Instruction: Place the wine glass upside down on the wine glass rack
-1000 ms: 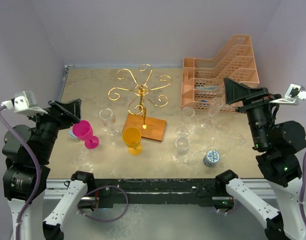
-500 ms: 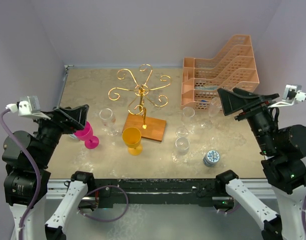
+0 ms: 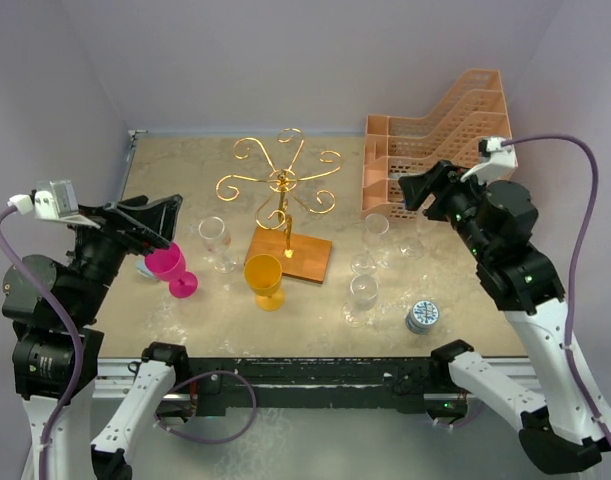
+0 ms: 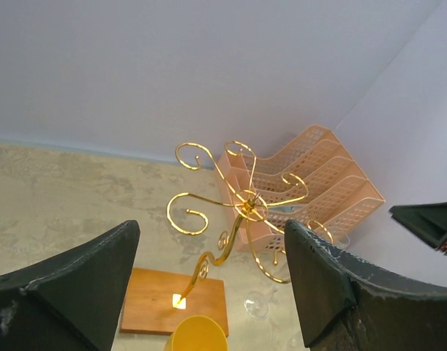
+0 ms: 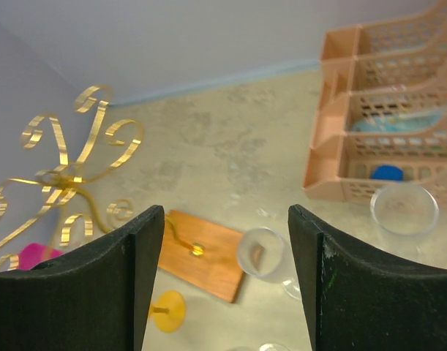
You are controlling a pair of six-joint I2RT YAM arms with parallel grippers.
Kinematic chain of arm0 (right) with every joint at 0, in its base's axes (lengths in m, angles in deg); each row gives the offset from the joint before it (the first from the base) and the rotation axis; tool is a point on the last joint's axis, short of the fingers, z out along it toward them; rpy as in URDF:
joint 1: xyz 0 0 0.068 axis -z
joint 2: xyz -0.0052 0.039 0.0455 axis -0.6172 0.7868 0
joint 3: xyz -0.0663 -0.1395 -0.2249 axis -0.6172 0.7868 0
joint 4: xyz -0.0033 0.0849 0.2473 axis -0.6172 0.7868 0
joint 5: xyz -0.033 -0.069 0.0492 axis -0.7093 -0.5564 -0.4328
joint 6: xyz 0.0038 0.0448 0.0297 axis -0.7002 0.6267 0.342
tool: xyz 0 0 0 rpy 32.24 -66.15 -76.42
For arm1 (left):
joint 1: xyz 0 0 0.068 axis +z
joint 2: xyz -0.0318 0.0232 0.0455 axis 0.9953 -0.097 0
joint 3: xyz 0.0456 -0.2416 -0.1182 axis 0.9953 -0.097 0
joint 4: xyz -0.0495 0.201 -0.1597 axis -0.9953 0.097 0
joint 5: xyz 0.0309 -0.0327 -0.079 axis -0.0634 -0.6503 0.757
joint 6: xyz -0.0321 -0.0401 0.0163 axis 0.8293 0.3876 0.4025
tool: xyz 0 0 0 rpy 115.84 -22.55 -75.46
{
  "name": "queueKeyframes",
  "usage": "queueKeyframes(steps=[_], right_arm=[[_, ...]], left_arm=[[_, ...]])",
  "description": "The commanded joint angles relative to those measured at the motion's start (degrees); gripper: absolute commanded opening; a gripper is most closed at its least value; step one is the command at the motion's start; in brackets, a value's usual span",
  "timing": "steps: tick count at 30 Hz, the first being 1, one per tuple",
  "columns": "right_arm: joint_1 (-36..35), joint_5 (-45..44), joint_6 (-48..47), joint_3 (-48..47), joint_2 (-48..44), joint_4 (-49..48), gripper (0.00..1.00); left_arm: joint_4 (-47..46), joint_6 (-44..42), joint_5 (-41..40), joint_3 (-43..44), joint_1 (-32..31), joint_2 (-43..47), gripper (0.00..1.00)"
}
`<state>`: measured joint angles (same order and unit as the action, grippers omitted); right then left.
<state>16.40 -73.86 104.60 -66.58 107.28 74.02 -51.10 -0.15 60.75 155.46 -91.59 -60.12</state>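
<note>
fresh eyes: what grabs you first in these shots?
The gold wine glass rack, with its curled arms spread over a wooden base, stands mid-table and draws the eye first. Next come two coloured glasses nearer the arms: the yellow glass by the base's near corner and the pink glass further left. The peach tray stack fills the far right, with clear glasses scattered before it.
</note>
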Motion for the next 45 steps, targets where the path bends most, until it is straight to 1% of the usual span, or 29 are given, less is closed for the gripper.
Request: queueKeyframes(steps=[1, 5, 8, 11, 13, 16, 18, 22, 27, 32, 35, 38, 40, 43, 45], right_arm=[[0.3, -7.1, -1.6, 3.0, -0.2, 1.2, 0.69], [0.3, -5.5, -2.1, 6.6, 1.6, 1.0, 0.63], [0.2, -3.6, -3.7, 9.3, 2.2, -0.9, 0.62], [0.2, -0.8, -6.0, 9.9, 3.8, -1.5, 0.6], [0.0, 1.5, -6.4, 10.5, 5.2, -1.6, 0.55], [-0.6, 6.6, -6.8, 11.8, 6.7, -2.9, 0.5], [-1.6, 6.1, -6.2, 11.4, 7.7, -2.4, 0.49], [-2.3, 5.5, -5.6, 10.4, 9.1, -0.3, 0.49], [-3.6, 5.0, -5.2, 11.4, 10.8, -0.1, 0.44], [-8.1, 4.1, -3.0, 10.6, 13.6, -0.4, 0.41], [-11.1, 1.0, -1.4, 10.3, 15.5, 0.2, 0.42], [-12.6, -6.6, 1.2, 10.0, 16.3, 1.5, 0.42], [-12.8, -9.9, 2.1, 9.8, 16.4, 2.1, 0.42], [-13.0, -10.2, 2.2, 9.5, 17.1, 2.8, 0.42], [-13.1, -9.3, 2.3, 9.4, 17.0, 2.6, 0.38]], left_arm=[[-9.6, 0.3, 0.5, -1.6, 0.4, 0.1, 0.77], [-12.5, 1.7, 1.9, -3.7, 0.5, -0.2, 0.77], [-12.6, 1.9, 2.6, -4.2, 0.5, -0.9, 0.77], [-13.6, 2.0, 3.1, -4.9, 0.4, -0.9, 0.77], [-15.0, 1.7, 3.1, -5.2, 0.5, -1.2, 0.77], [-15.0, 0.5, 3.4, -4.5, 0.4, -2.0, 0.77], [-14.7, -0.4, 4.2, -4.4, 0.5, -2.3, 0.77], [-15.0, -0.5, 3.1, -5.3, 0.5, -2.3, 0.77], [-16.1, -1.4, 2.5, -6.7, 0.4, -1.9, 0.77], [-15.4, -2.5, 0.9, -6.5, 0.4, -1.9, 0.77], [-14.4, -3.1, -2.2, -6.0, 0.5, -1.3, 0.77], [-13.5, -3.6, -3.7, -5.8, 0.5, -0.7, 0.77], [-12.9, -3.9, -4.3, -5.9, 0.5, -0.2, 0.77], [-12.5, -4.1, -5.0, -6.6, 0.5, 0.1, 0.77], [-12.1, -4.2, -5.2, -6.6, 0.4, 0.0, 0.77]])
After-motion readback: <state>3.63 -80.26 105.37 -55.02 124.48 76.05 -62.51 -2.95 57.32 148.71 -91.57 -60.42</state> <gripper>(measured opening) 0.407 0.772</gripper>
